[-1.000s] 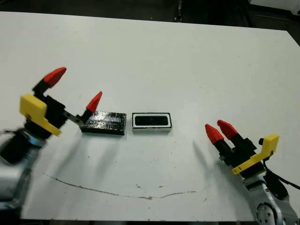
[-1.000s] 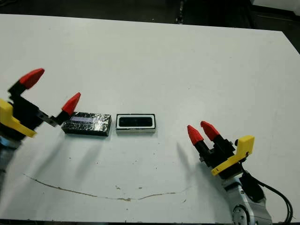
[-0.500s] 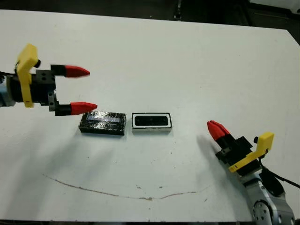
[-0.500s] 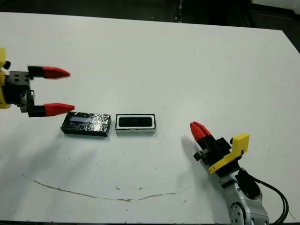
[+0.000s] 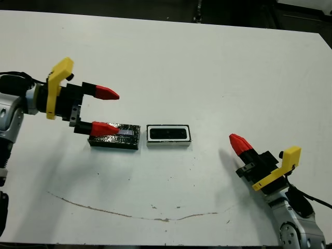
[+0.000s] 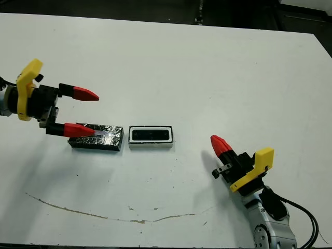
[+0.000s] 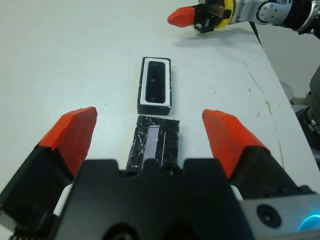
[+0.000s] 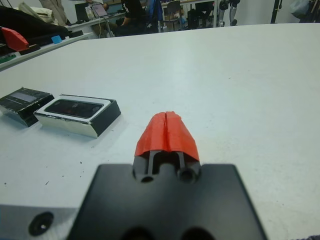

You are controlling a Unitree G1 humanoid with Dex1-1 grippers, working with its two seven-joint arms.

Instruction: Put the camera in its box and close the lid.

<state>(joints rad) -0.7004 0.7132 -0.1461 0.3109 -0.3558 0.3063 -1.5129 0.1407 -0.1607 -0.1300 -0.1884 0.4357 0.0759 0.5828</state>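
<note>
The lid point(image 5: 116, 136), a black crinkly rectangle with a pale strip, lies flat on the white table, left of the box. The box point(image 5: 168, 134) is a small white-rimmed tray, and the camera point(image 7: 155, 82) lies inside it as a slim black bar. My left gripper point(image 5: 118, 110) is open and turned sideways at the lid's left end. Its near finger point(image 5: 104, 127) shows over that end, and I cannot tell whether it touches. In the left wrist view the lid point(image 7: 154, 145) sits between the two fingers. My right gripper point(image 5: 236, 141) is shut on nothing, on the table right of the box.
A thin brown line point(image 5: 129, 213) runs across the table point(image 5: 207, 67) near its front edge. The table's far edge meets a dark floor. In the right wrist view, desks and a person point(image 8: 135, 7) show well beyond the table.
My left gripper turned from upright to sideways and moved right, up to the lid's left end. My right gripper's fingers closed together. Box, camera and lid stayed put.
</note>
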